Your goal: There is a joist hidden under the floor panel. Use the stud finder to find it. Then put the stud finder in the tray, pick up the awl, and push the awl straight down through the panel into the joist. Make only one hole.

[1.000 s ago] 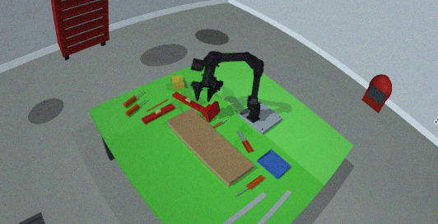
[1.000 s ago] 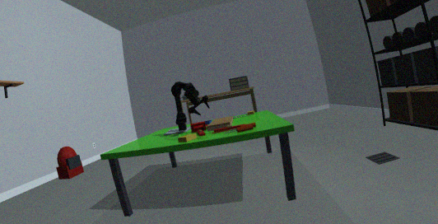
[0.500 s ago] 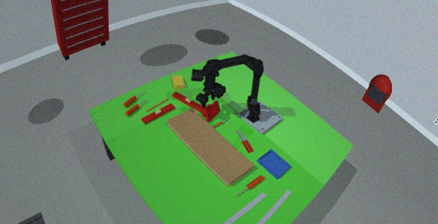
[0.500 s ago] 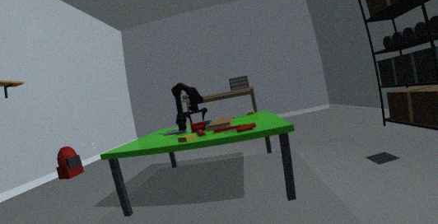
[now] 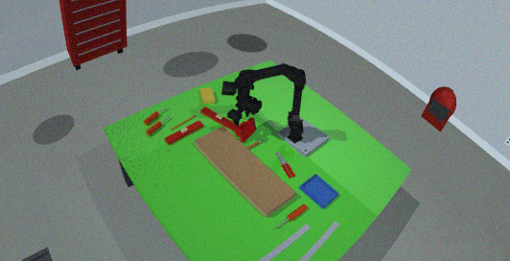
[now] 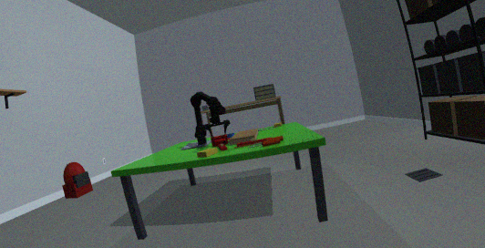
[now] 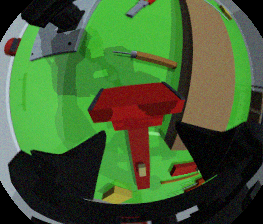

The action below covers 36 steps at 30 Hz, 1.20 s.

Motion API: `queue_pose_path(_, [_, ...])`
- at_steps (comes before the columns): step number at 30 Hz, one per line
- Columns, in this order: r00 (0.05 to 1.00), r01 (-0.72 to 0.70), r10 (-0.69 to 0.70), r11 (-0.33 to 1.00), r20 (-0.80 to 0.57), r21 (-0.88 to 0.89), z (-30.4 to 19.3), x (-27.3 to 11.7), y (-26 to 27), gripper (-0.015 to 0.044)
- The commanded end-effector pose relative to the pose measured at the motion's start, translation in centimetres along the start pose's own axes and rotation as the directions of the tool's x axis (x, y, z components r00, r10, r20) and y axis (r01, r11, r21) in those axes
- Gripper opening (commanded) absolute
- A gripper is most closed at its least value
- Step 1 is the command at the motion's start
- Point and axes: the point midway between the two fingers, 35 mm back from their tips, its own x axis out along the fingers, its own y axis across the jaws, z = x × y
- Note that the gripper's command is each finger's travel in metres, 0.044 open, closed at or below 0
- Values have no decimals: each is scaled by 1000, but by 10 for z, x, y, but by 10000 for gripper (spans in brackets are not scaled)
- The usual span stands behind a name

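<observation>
- Holds the end effector (image 5: 243,114) (image 6: 219,132) (image 7: 140,129) open above the table (image 5: 364,165) (image 6: 219,158) (image 7: 29,115), with nothing between the fingers.
- Has the red stud finder (image 5: 247,130) (image 6: 220,139) (image 7: 138,100) under it, lying on the table just beside one end of the panel (image 5: 243,173) (image 6: 244,137) (image 7: 209,65), outside the tray (image 5: 318,191) (image 6: 231,135).
- Shows the awl (image 5: 254,145) (image 7: 154,60) also on the table, between the base plate (image 5: 307,151) (image 7: 42,54) and the panel.
- Has the blue tray near the panel's other end.

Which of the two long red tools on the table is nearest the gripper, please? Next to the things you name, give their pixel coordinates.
The T-shaped red tool (image 5: 246,130) (image 6: 220,140) (image 7: 137,100), directly below the gripper (image 5: 243,112) (image 6: 218,132) (image 7: 140,129); its broad head sets it apart from the plain red bar (image 5: 180,134) (image 6: 250,143) (image 7: 183,168), which lies farther off.
</observation>
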Motion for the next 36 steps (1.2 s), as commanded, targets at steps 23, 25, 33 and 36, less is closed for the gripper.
queue_pose_path(23, [1000,-8,8,1000,1,-6,-5,42,1,440])
queue_pose_path(25, [1000,-8,8,1000,1,-6,-5,45,1,440])
queue_pose_path(33, [1000,-8,8,1000,1,-6,-5,49,1,413])
queue_pose_path(36, [1000,-8,8,1000,1,-6,-5,49,1,393])
